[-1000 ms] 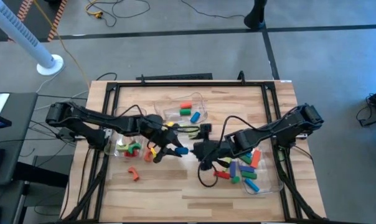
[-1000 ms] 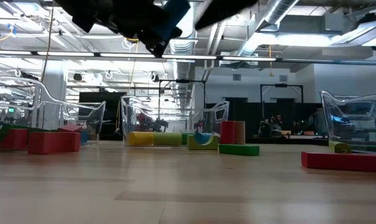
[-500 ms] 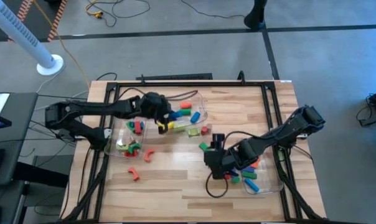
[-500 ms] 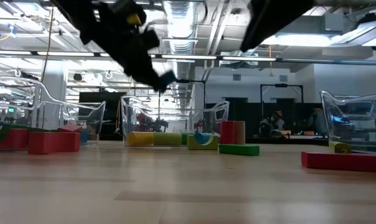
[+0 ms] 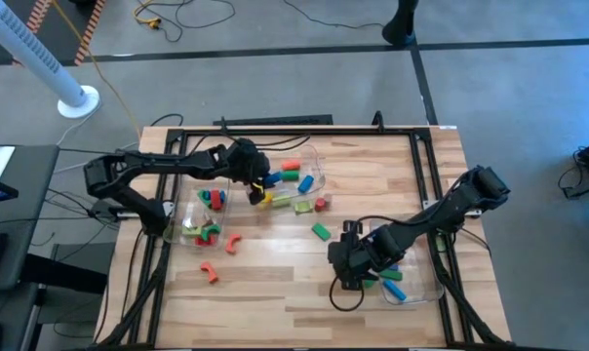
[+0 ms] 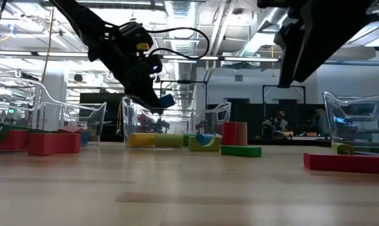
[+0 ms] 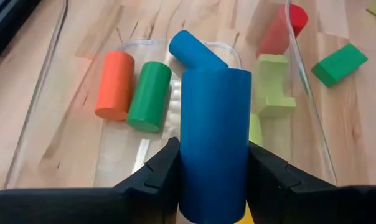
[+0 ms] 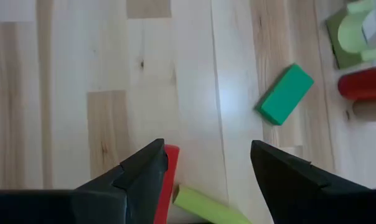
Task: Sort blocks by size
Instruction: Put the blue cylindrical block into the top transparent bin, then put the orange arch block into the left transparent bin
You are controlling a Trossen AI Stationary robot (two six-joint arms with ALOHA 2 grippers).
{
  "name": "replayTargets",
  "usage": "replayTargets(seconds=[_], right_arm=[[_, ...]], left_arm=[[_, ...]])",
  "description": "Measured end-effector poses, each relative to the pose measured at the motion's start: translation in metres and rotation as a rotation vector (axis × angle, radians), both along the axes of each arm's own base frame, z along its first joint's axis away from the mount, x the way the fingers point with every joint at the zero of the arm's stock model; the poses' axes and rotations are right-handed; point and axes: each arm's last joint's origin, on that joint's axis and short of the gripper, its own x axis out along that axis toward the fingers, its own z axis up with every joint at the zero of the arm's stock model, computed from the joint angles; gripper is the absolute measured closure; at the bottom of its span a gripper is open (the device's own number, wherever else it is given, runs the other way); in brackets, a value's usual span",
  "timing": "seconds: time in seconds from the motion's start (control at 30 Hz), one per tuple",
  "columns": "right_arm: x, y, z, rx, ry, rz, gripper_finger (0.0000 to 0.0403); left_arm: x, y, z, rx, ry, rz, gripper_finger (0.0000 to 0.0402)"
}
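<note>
My left gripper [image 5: 259, 185] hangs over the clear bin [image 5: 312, 166] at the table's far middle, shut on a blue cylinder [image 7: 214, 143]. Inside that bin lie an orange cylinder [image 7: 114, 85], a green cylinder [image 7: 149, 95] and another blue cylinder [image 7: 196, 51]. My right gripper [image 8: 206, 168] stands open above the table right of centre, over a red bar [image 8: 169, 180] and a yellow-green bar [image 8: 203, 202]. A green block [image 5: 321, 231] lies flat on the wood close by. My left gripper pinches the blue cylinder by its curved sides [image 7: 188, 177], one finger on each side, toward its rear end. The cylinder lies along the fingers and sticks out past them. The fingers slant down toward the table's right. The cylinder is lifted clear, tilted above the bin.
A clear bin [image 5: 183, 216] at the left holds red and green blocks; another bin [image 5: 423, 285] at the right holds several mixed blocks. Loose on the wood are a red cylinder [image 5: 321, 204], a light green arch [image 5: 300, 205] and two orange arches [image 5: 232, 244], [image 5: 209, 273].
My left gripper has carried the blue cylinder from the table's middle toward the far edge, over the far bin, sinking and tipping downward. My right gripper has gone toward the near edge and down, tipping further downward, and stays open.
</note>
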Motion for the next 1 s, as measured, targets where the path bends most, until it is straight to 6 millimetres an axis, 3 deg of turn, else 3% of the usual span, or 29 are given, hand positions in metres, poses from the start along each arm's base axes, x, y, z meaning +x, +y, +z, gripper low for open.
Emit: replayTargets(seconds=[0.27,0.73,1.0], right_arm=[[0.001,0.001,-0.001,0.017,-0.015,-0.012,0.0137],[0.010,-0.013,0.000,0.018,-0.054,-0.112,0.0137],[0.020,-0.023,-0.011,0.003,-0.048,-0.192,0.0137]], left_arm=[[0.000,0.000,-0.001,-0.012,0.006,-0.005,0.0266],[-0.001,-0.001,0.000,-0.037,-0.001,-0.008,0.0213],[-0.004,-0.009,0.018,-0.008,-0.066,-0.028,0.0211]])
